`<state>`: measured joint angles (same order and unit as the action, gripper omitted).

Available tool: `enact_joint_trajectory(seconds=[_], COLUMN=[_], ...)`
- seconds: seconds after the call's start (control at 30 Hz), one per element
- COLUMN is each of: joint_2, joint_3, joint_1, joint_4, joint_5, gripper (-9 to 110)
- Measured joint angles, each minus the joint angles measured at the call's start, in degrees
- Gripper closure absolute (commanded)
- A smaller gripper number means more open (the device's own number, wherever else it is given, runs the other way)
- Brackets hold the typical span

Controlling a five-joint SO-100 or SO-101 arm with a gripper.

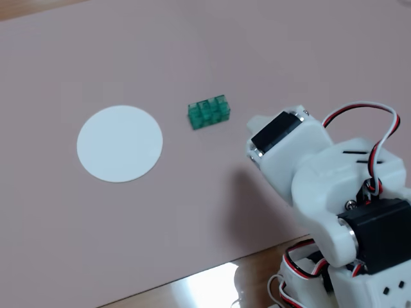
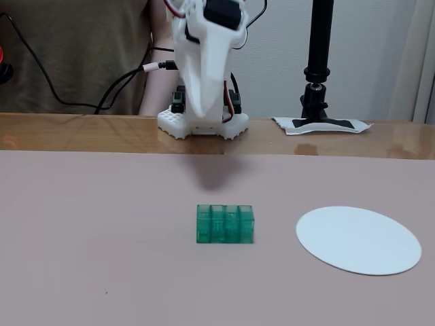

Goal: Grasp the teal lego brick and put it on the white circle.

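Fixed view from the front shows the gripper [image 2: 202, 115] hanging in the air above the far edge of the pink mat [image 2: 102, 238], its white finger pointing down, well clear of the surface. Whether the jaws are parted or closed cannot be told: only one tapered white face shows here, and in the fixed view from behind the arm the fingertips are hidden under the wrist's black servo [image 1: 277, 131]. Nothing is seen between the jaws.

A soft shadow lies on the mat below the gripper. Nearer the camera than that shadow, about midway across the mat, sits the teal lego brick [image 2: 225, 224], flat on the mat with its long side facing the front camera and its studs up. It is apart from the gripper and untouched.

To the right of the brick in the front view, and to its left in the view from behind [image 1: 208, 112], lies the white circle [image 2: 358, 239], flat on the mat, near the brick but not touching it. The disc [image 1: 119, 143] is bare.
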<state>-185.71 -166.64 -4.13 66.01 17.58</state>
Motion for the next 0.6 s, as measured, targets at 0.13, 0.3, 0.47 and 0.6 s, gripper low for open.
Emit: enact_joint_trajectory(seconds=[0.13, 0.3, 0.47, 0.6], joint_2=[14.3, 31.3, 47.4, 59.8], joint_3=[7.8, 19.5, 30.4, 38.4], joint_1=[-0.2, -1.8, -3.5, -3.4], joint_4=[-3.8, -5.0, -5.2, -5.2], joint_5=[-2.2, -6.4, -9.5, -10.9], gripper=[102, 102, 102, 97])
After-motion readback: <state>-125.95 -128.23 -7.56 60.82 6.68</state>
